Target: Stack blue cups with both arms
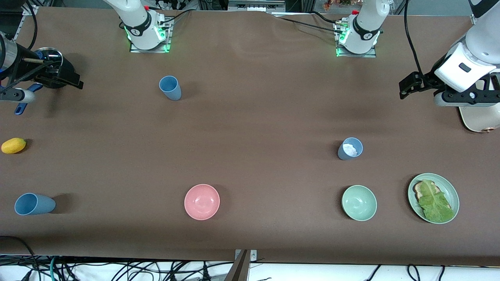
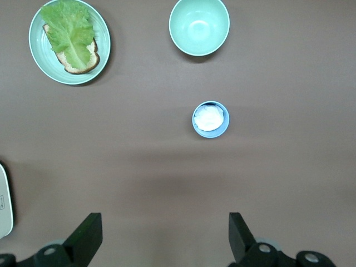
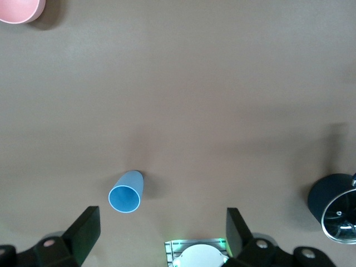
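nothing had been grasped yet; by my reading the task stood at its opening step, with each arm due to go down over a cup.

going left to right across the front view: the right hand [image 1: 58, 78] hung at about ten o'clock over the right arm's end of the table [image 1: 250, 117], fingers spread and released, holding nothing. below it lay a yellow fruit [image 1: 13, 145], and at eight o'clock stood an upright blue cup, empty as far as could be seen. the light blue cup [image 1: 170, 88] stood upright near the right arm's base, at about eleven o'clock, and looked empty. the pink bowl [image 1: 202, 201] at six o'clock held nothing. the grey-blue cup [image 1: 350, 148] stood upright at about three o'clock with white bits inside; the pale green bowl [image 1: 359, 202], nearer the camera, was empty. the green plate [image 1: 453, 191] carried bread under a lettuce leaf. the left hand [image 1: 408, 88] hovered at two o'clock, open and empty.

the next move probably called for each hand to centre over its cup's rim.
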Available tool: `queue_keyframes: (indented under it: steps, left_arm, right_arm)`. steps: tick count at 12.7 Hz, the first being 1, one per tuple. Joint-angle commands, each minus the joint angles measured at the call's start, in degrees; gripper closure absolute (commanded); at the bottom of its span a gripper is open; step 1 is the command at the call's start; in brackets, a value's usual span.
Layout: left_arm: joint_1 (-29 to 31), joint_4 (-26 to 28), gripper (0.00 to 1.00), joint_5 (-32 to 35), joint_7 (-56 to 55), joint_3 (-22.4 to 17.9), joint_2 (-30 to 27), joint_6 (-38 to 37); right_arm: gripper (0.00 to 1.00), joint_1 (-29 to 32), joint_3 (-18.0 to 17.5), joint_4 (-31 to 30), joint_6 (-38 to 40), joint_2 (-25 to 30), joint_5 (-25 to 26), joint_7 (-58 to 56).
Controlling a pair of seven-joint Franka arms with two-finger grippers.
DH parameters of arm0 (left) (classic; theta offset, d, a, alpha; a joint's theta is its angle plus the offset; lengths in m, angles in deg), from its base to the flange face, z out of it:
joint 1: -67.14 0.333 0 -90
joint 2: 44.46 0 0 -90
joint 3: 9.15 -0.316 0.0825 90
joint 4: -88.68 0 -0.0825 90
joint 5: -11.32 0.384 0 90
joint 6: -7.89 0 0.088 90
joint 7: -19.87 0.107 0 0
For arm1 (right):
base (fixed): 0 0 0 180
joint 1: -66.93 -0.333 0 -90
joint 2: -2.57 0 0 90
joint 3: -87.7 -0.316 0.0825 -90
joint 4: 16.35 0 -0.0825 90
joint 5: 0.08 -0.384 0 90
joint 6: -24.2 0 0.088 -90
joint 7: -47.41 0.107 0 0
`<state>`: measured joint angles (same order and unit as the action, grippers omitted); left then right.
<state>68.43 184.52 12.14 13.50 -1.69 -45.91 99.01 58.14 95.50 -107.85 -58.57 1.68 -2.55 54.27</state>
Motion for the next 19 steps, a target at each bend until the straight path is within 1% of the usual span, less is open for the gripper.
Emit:
queue_keyframes:
  steps: [1,9,10,12,13,15,19]
  left_arm:
    - [0.73,0.58,0.00,-0.29,0.04,0.46,-0.93,-0.42]
    - [0.73,0.49,0.00,-0.29,0.04,0.46,-0.93,-0.42]
    - [0.73,0.49,0.00,-0.29,0.04,0.46,-0.93,-0.42]
    - [0.73,0.57,0.00,-0.29,0.04,0.46,-0.93,-0.42]
    - [0.73,0.49,0.00,-0.29,0.04,0.46,-0.93,-0.42]
    - [0.73,0.49,0.00,-0.29,0.04,0.46,-0.93,-0.42]
    - [0.81,0.49,0.00,-0.29,0.04,0.46,-0.93,-0.42]
  right_arm:
    - [0.00,0.79,-0.50,1.41,1.21,-0.42,-0.16,-0.79]
    - [0.00,0.70,-0.68,1.41,1.30,-0.51,0.36,-0.96]
    - [0.00,0.62,-0.68,1.41,1.30,-0.51,0.71,-1.23]
    - [0.00,0.53,-0.77,1.41,1.30,-0.51,2.55,-5.60]
    - [0.00,0.53,-0.68,1.41,1.30,-0.51,2.65,-7.19]
    - [0.00,0.44,-0.77,1.41,1.21,-0.51,3.70,-7.29]
    - [0.00,0.26,-0.77,1.41,1.30,-0.51,3.88,-7.20]
